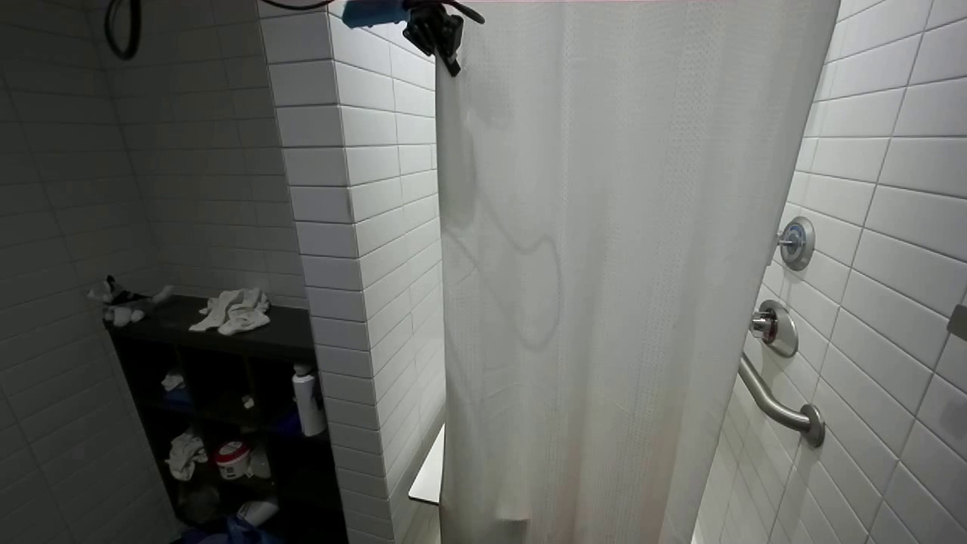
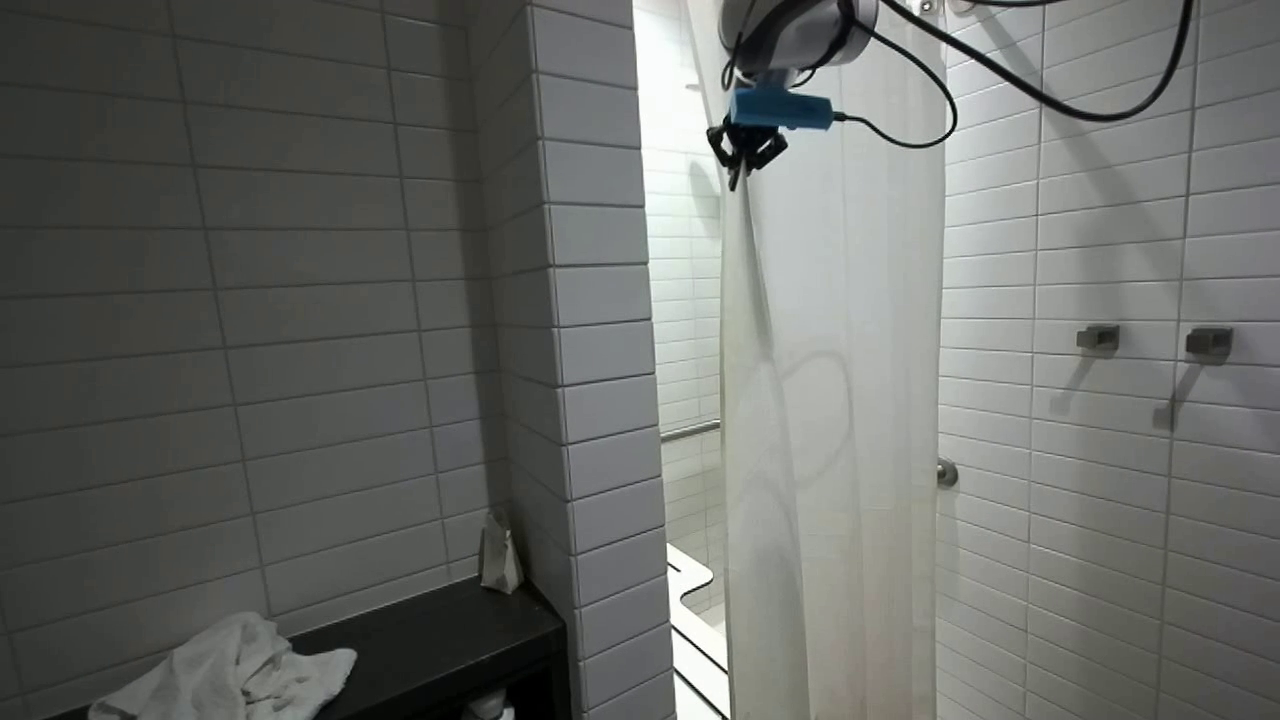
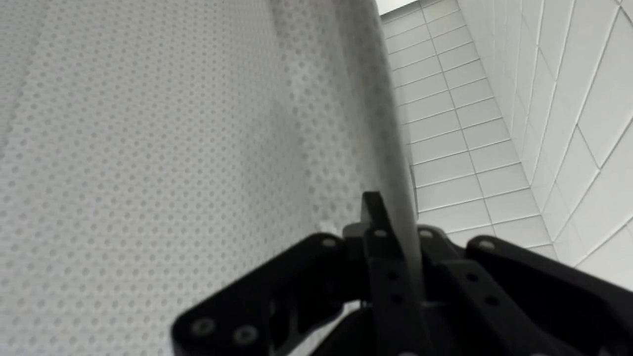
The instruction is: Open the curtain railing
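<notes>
White dotted fabric hangs in vertical folds as the shower curtain (image 1: 604, 264), spread between a tiled corner (image 1: 325, 227), with a gap beside it, and the tiled wall (image 1: 899, 249) that bears the grab bar (image 1: 778, 409). Near the top of both exterior views the gripper (image 2: 740, 172) is closed tight, pinching the curtain's free edge, from which a crease runs downward. Through the gap shows a white slatted bench (image 2: 700, 672), while a crumpled white cloth (image 1: 234, 310) lies on the black shelf unit (image 1: 287, 332).

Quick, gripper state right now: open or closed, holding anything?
Gripper: closed, holding the white shower curtain near its side edge.
</notes>
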Tool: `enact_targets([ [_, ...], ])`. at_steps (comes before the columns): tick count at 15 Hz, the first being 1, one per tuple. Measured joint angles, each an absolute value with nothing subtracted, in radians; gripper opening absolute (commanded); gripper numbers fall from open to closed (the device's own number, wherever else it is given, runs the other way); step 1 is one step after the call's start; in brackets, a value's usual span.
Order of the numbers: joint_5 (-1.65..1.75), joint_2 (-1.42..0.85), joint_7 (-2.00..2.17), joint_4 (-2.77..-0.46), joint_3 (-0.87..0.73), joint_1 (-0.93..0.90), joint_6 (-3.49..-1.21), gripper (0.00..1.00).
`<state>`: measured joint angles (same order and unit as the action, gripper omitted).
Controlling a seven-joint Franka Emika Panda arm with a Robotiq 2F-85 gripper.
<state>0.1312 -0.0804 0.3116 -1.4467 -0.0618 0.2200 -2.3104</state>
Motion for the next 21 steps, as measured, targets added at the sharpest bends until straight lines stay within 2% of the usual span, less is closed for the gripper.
enact_targets([
  [9,0.126,-0.14,0.285,-1.333,-0.099,0.211,-2.222,0.0],
  [21,0.047,-0.433,-0.086,-0.774,-0.118,0.279,-1.901,0.0],
])
